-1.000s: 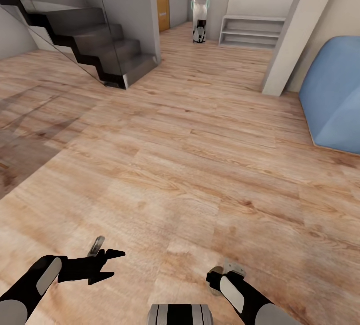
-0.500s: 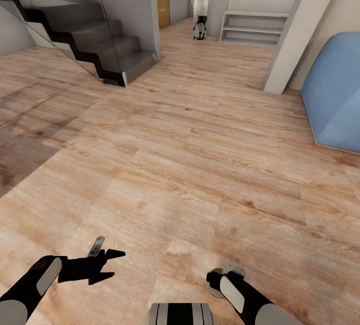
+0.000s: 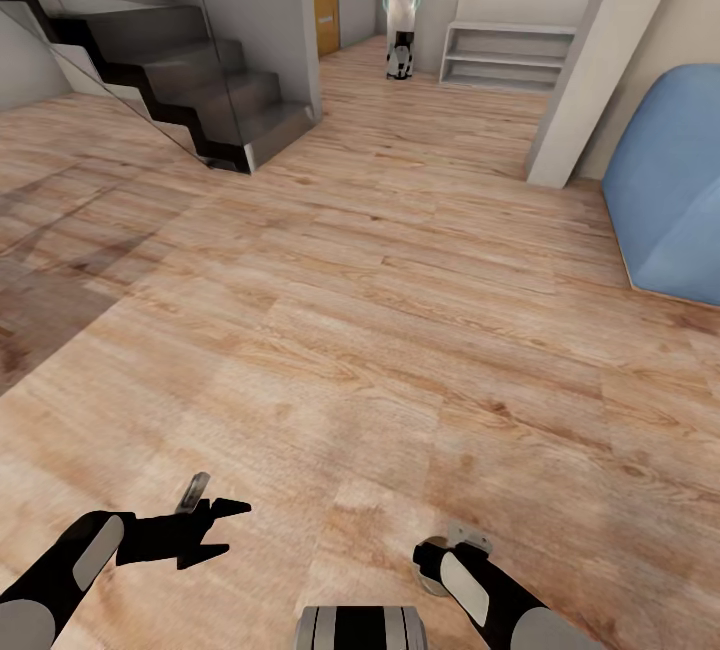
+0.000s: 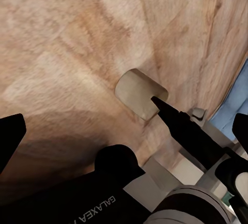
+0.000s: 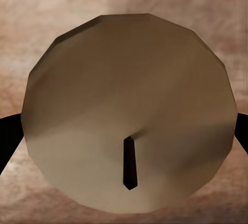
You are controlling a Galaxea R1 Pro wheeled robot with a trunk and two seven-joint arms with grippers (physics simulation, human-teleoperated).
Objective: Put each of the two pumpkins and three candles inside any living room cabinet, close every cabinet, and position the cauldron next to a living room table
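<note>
The robot stands on a wood floor [image 3: 380,330], with dark stairs [image 3: 170,60] far ahead to the left and a blue seat [image 3: 670,190] to the right. The left gripper [image 3: 215,530] hangs low over the boards, its fingers spread and empty. The right gripper [image 3: 445,550] clamps a candle [image 5: 129,115], whose flat top and wick face the right wrist camera; the left wrist view shows the same candle [image 4: 137,93] held above the floor.
</note>
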